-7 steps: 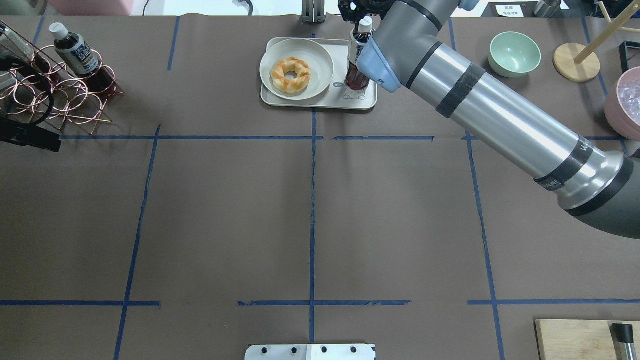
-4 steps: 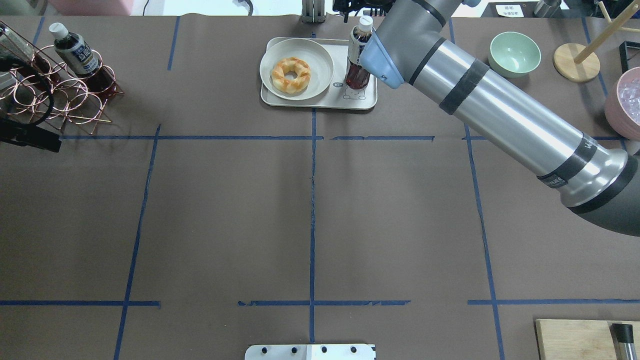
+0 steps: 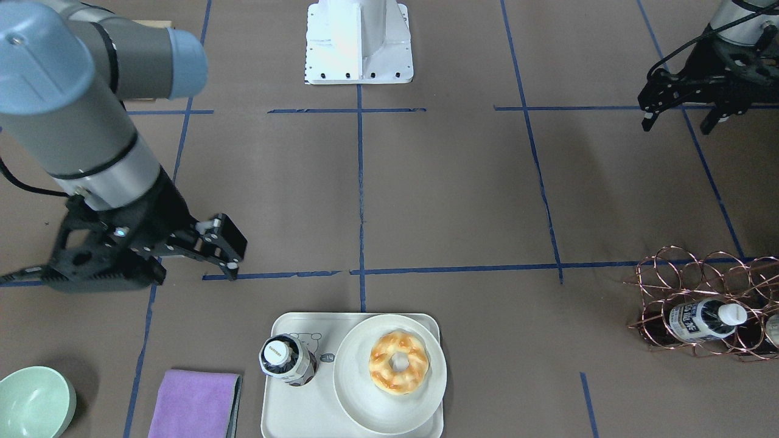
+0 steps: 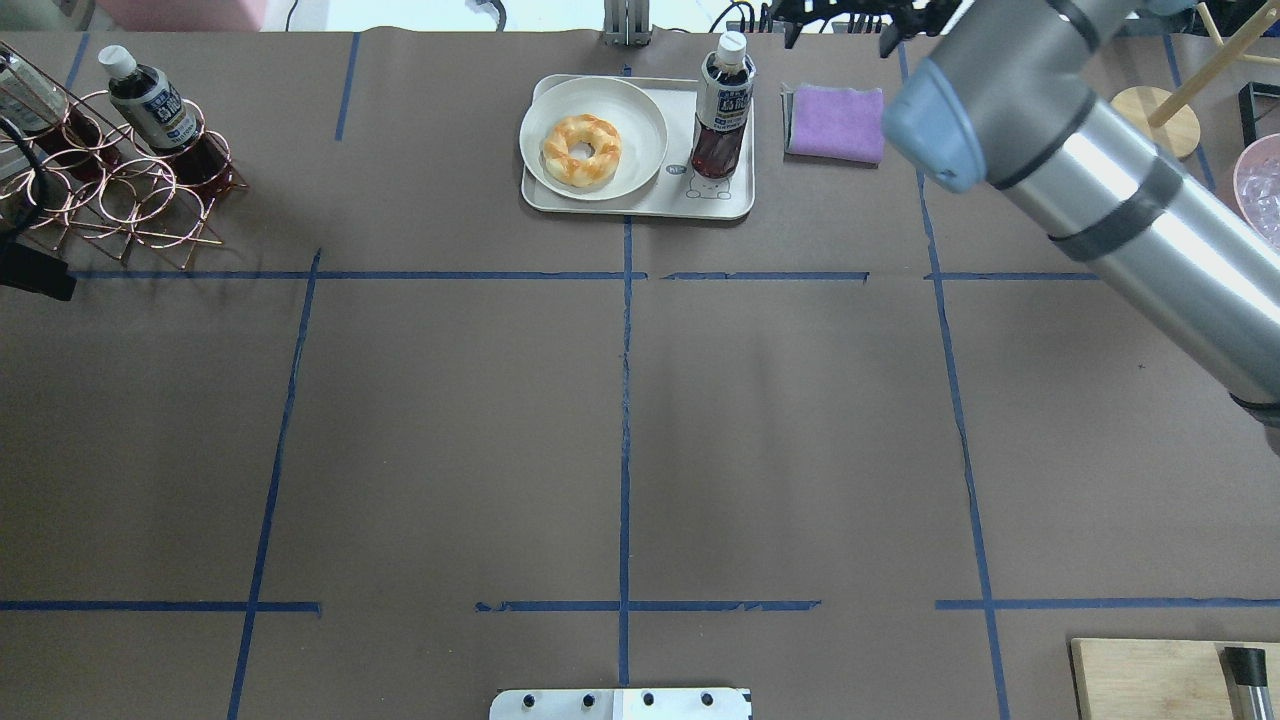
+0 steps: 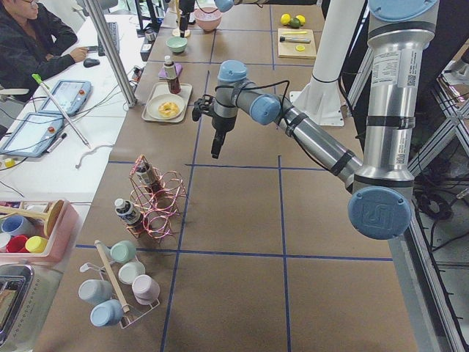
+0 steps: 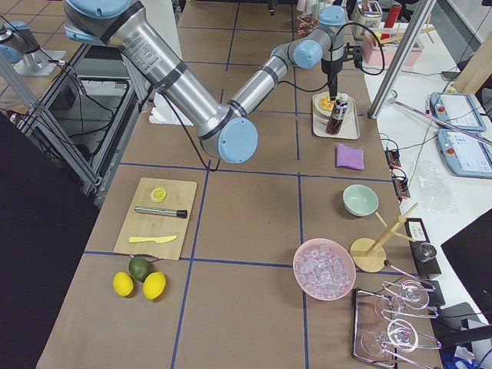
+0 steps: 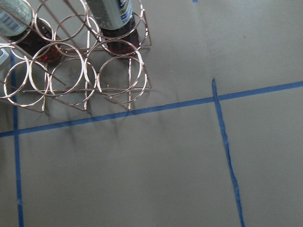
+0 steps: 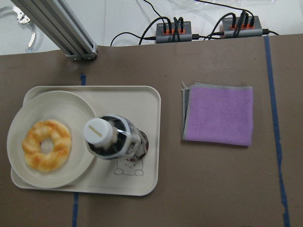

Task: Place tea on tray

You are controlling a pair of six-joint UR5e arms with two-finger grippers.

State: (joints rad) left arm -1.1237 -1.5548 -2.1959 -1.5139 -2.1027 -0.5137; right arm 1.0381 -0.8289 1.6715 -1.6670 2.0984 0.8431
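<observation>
The tea (image 4: 723, 115) stands upright on the right part of the cream-white tray (image 4: 640, 205), beside the bear drawing. It also shows in the front view (image 3: 286, 360) and the right wrist view (image 8: 113, 139). My right gripper (image 4: 838, 25) is open and empty, raised high and off to the right of the tray; the front view shows it (image 3: 234, 258) apart from the bottle. My left gripper (image 3: 675, 125) is open and empty, held above the table short of the copper rack (image 3: 700, 292).
A round plate (image 4: 640, 110) with a donut (image 4: 581, 150) fills the tray's left part. A purple cloth (image 4: 835, 122) lies right of the tray. Twin bottles (image 4: 150, 100) lie in the rack at far left. A green bowl (image 3: 33, 401) and a wooden board (image 4: 1150, 680) are on the right side.
My right gripper has lifted off the tea and swung up and to the right, uncovering the purple cloth. The tea stays upright on the tray.
</observation>
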